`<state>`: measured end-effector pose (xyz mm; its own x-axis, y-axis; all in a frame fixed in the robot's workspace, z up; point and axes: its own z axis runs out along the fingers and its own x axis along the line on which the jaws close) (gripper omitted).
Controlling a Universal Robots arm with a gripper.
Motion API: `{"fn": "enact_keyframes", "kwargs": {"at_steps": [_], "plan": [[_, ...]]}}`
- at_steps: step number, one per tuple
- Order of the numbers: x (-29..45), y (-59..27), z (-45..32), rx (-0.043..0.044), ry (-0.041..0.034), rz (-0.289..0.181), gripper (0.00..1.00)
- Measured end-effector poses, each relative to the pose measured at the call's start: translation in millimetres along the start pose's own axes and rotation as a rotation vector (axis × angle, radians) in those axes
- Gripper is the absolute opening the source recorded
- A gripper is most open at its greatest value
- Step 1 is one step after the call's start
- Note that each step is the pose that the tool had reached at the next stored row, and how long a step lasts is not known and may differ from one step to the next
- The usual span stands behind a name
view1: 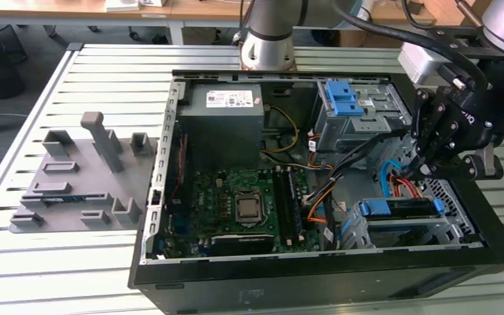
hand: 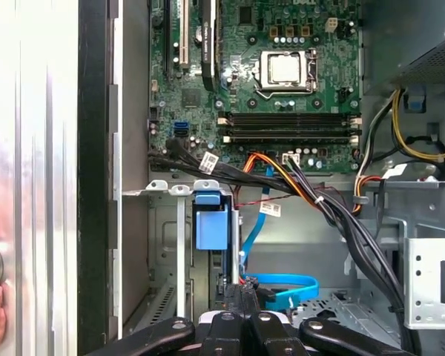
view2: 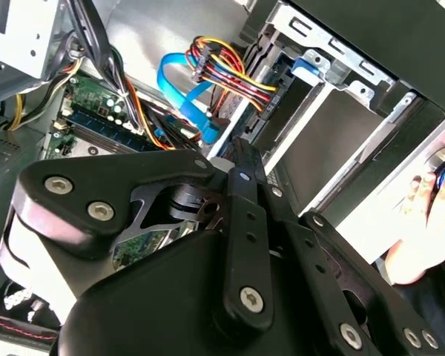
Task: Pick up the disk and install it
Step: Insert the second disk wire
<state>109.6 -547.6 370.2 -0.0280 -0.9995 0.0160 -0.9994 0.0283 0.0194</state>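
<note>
Right, here is the scene, biggest first.
Desk (view1: pixel 24 275): slatted metal surface carrying the open black computer case (view1: pixel 322 279) and, toward the exterior view's left, a grey fixture block (view1: pixel 77 177).
Case: lying on its side with the panel off; green motherboard (view1: pixel 243 200) in the middle, grey power-supply box (view1: pixel 221 125) behind it, metal cage with light-blue tabs (view1: pixel 344 98) at the back.
Arm: black wrist reaching in over the case from the exterior view's right.
Tool (view1: pixel 420 172): hanging just above the drive bay (view1: pixel 409 230), near the red and blue cables (view2: pixel 200 81); its links crowd both wrist views, and the fingers are together.
Disk (view1: pixel 401 209): seated in the drive bay at the front corner of the case, blue bracket showing at both ends; it looks fully slid in, though the angle is poor.
Hand (view2: pixel 434 208): a person's, resting beside the case wall.
</note>
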Motion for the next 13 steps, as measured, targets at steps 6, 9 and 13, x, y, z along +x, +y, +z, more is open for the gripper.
{"fn": "enact_keyframes", "kwargs": {"at_steps": [6,9,13], "plan": [[-2.2,0.2,-1.1,0.0000,-0.0001,0.000,0.11],[-2.3,0.2,-1.1,0.0000,-0.0001,0.000,0.11],[-2.3,0.2,-1.1,0.0000,0.0001,0.000,0.11]]}}
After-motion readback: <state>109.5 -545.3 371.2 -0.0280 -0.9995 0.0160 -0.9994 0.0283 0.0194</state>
